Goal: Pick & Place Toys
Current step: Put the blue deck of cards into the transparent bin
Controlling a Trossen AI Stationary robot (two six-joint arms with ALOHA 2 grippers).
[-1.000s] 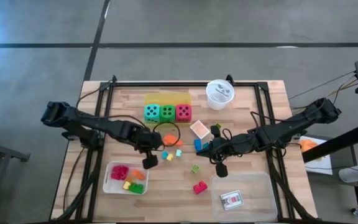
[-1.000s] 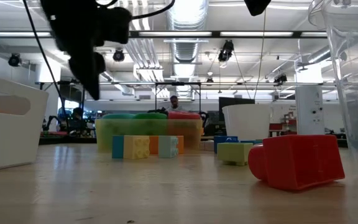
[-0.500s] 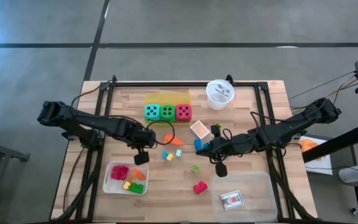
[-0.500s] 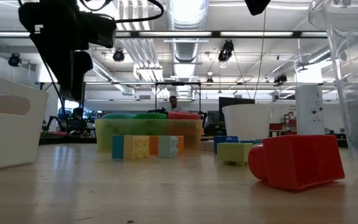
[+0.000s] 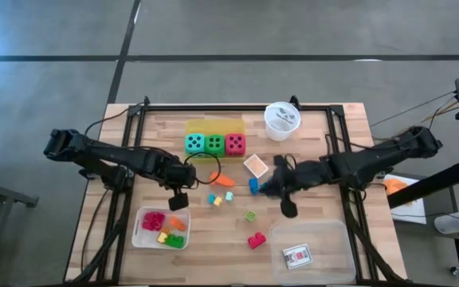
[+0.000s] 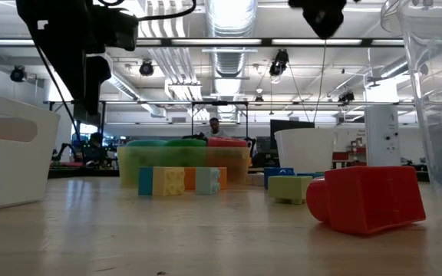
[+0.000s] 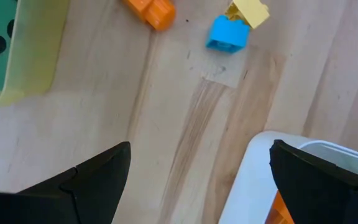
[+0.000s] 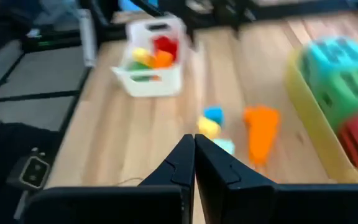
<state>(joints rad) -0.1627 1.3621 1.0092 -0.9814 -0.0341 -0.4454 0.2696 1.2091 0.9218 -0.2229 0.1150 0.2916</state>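
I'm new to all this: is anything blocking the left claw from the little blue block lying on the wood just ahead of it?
Nothing visible does. The left gripper hangs open above bare table, beside the white tray. The blue block lies ahead with only wood between, a yellow block touching its far side.

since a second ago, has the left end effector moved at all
Yes. In the high view the left end effector has shifted away from the orange block toward the white tray; its fingers are spread wide.
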